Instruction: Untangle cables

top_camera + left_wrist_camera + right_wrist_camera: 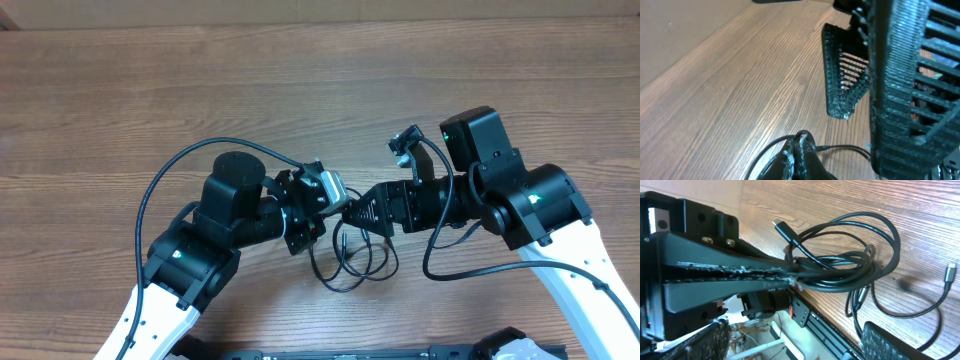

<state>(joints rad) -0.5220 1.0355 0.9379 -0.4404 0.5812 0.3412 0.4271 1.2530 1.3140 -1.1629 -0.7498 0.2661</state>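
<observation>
Brown wood-grain table (pixel 320 80) filled the work area, with no other objects on it besides the two arms and the cords.

Left side: the left gripper (pixel 791 275) reached rightward to the middle of the table. It was clenched, with its fingers pressed together on the bundle of cables (pixel 875 265). The right wrist view showed several strands pinched at the fingertips.

Centre: the cables sat at the point where the two grippers met, and their loops drooped toward the near edge in the overhead view. At least three or four strands ran together through the pinch, overlapping and looped one inside another. One dark plug (pixel 782 230) stuck out of the bundle. Whether the lowest loops rested on the wood or hung just above it could not be determined.

Right side: the right gripper (pixel 368 213) pointed leftward, just beside the left gripper's tips. It was released, with its fingers spread well apart and nothing between them. One cord trailed off to the right and ended in a silver-tipped plug (pixel 951 272) hanging above the wood.

Assessment: little of the task appeared done. No cord lay fully separate from the others, and the main knot of loops was intact. Every strand remained to be drawn out and laid apart.
</observation>
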